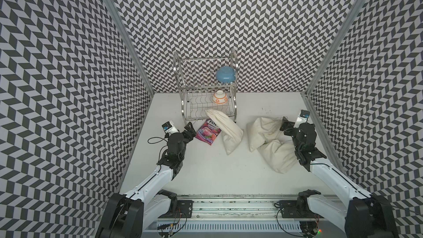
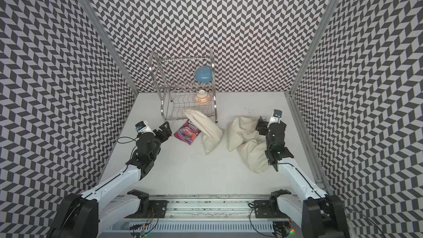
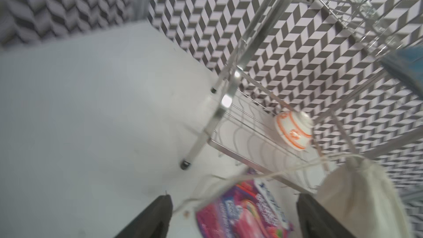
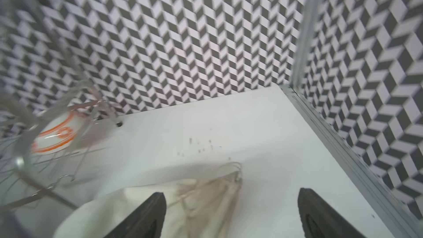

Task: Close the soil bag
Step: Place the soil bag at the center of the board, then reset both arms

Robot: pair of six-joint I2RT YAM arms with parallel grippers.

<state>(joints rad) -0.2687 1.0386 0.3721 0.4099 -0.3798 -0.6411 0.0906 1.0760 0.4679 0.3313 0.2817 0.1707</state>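
Left claw stands spread just left of the pink packet; right claw gapes over the soil bag, at its gathered mouth, on the right.

Back wall: grey-and-white chevron pattern, rising out of view.
Side walls: same chevron pattern on both flanks.
Corner posts: bare aluminium profiles where the walls meet.
Table top: plain matt white, spanning wall to wall.
Specks: dark crumbs toward the far right corner.
Rack: two-tier chrome wire, near the back wall.
Light: even, diffuse; soft shadows, small glints on chrome.
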